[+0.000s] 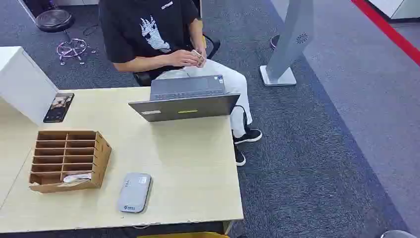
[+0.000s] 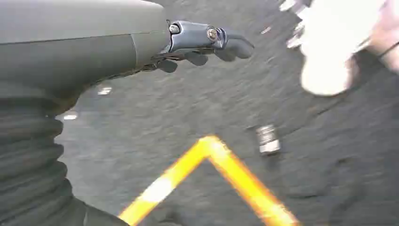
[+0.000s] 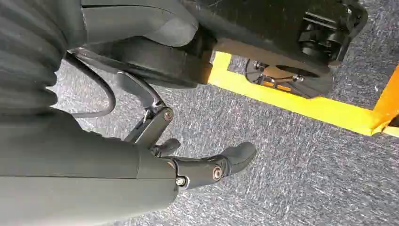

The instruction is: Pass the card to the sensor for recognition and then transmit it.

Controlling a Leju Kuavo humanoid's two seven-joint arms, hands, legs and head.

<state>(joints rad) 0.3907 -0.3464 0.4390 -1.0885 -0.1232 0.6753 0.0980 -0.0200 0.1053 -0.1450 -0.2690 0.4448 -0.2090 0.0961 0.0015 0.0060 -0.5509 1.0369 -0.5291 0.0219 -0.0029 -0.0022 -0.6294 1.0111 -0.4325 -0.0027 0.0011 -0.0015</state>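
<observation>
One card [image 1: 77, 177] lies in the nearest slot of the brown wooden organizer [image 1: 101, 158], at about 8 o'clock on the tabletop [image 1: 198, 168]. Just beside the organizer, toward 6 o'clock, sits the grey sensor [image 1: 134, 192]. At 12 o'clock stands a laptop [image 1: 185, 105], with a seated person [image 1: 153, 34] behind it. A phone [image 1: 58, 107] leans on a white box [image 1: 22, 82] at 10 o'clock. My left hand [image 2: 207, 44] hangs over grey carpet, fingers loosely extended, holding nothing. My right hand [image 3: 207, 165] hangs likewise, fingers apart and empty, near a yellow floor line [image 3: 301, 106].
</observation>
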